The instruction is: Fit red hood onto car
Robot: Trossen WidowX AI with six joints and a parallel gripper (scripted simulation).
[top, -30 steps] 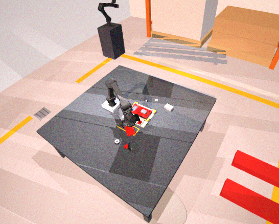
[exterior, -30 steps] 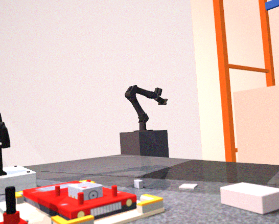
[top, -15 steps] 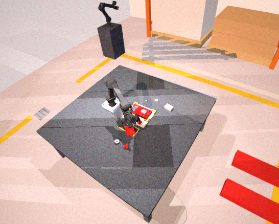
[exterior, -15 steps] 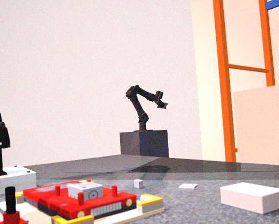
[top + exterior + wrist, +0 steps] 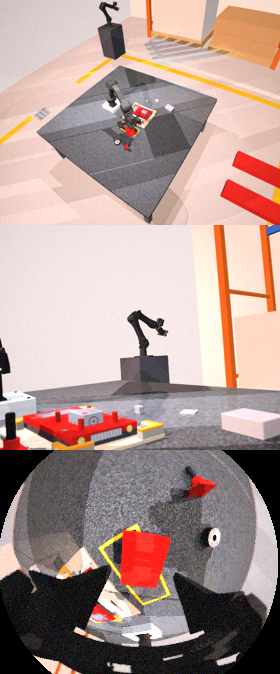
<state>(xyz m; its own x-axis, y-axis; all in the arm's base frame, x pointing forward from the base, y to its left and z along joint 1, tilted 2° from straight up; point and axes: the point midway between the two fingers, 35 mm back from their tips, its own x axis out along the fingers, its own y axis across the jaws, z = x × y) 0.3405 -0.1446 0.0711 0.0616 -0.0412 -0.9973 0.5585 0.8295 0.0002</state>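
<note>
From the top view no writing could be read. The arm (image 5: 120, 100) leaned over the speckled grey table (image 5: 164, 144), its gripper (image 5: 127, 126) spread wide and empty above the red hood (image 5: 130, 131), which lay skewed across a yellow outline just beside the car (image 5: 141, 111).

In the exterior view, the red car (image 5: 77, 428) sat in its cream, yellow-cornered jig (image 5: 151, 428) with four pegs around the boxy white engine (image 5: 85, 416) (a circle marked its face). A white block (image 5: 250, 423) lay apart.

In the wrist view, the flat, square hood (image 5: 145, 558) sat skewed on its yellow outline, between the dark fingers.
</note>
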